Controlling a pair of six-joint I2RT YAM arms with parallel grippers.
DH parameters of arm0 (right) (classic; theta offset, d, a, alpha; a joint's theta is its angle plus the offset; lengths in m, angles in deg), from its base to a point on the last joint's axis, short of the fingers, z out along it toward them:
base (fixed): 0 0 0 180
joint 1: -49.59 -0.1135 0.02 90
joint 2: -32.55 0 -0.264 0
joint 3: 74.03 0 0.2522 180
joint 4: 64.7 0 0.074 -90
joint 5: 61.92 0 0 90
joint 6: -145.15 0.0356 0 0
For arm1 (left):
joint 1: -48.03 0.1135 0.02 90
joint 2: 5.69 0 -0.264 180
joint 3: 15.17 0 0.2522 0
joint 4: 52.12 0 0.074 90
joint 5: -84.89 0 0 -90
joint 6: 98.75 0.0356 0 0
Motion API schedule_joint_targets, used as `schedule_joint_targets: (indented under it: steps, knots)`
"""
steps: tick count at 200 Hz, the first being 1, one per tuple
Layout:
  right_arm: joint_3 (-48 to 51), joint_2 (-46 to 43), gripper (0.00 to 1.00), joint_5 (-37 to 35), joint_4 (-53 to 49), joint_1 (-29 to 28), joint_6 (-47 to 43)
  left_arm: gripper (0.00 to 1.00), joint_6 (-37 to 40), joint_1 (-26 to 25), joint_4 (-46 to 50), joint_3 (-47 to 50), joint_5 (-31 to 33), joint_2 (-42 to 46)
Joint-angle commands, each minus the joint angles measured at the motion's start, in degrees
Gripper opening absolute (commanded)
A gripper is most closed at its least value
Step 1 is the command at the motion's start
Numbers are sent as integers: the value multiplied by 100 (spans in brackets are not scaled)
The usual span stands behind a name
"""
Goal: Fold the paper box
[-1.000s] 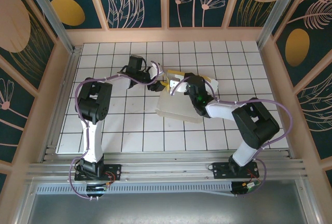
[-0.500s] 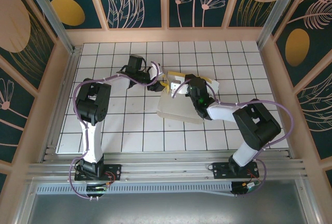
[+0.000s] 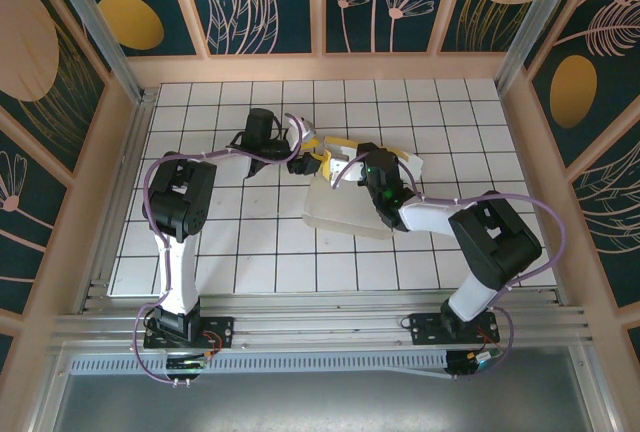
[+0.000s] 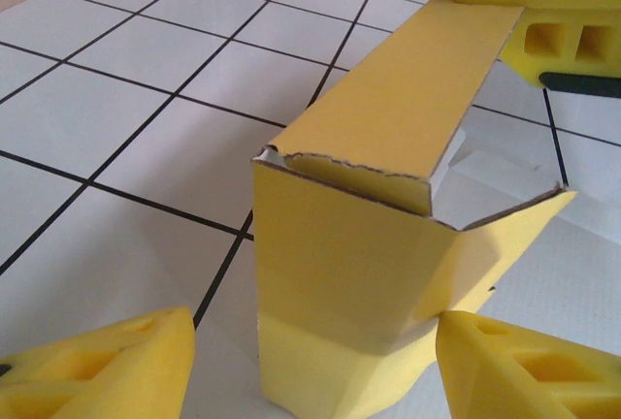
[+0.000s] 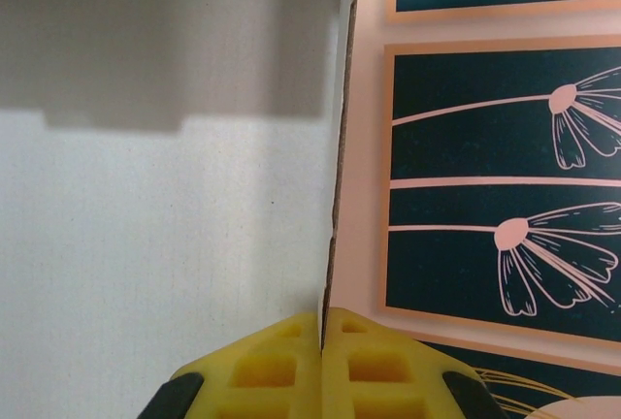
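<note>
Tiled table (image 3: 260,262) carries the paper box (image 3: 340,207) mid-table, part-erected; right gripper (image 5: 322,327) pinched shut on a panel edge, left gripper (image 4: 310,361) open astride the yellow end; risk: an off-square squeeze could crush the ragged flap (image 4: 359,172) or tug the card from the right pinch.

Matt yellow card paper box (image 4: 388,128)
</note>
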Motion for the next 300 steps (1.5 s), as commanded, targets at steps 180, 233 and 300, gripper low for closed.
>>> schedule_joint_targets:
  steps: [180, 233, 300]
  knots:
    - [689, 241, 36, 62, 248, -176, -209, 63, -344, -69, 74, -323, -394, -100]
    - [669, 211, 32, 123, -28, -211, 40, 61, -161, -203, 315, -379, -309, -214]
    - [647, 157, 28, 133, -107, -226, 150, 61, 62, -469, 305, -124, 812, -3]
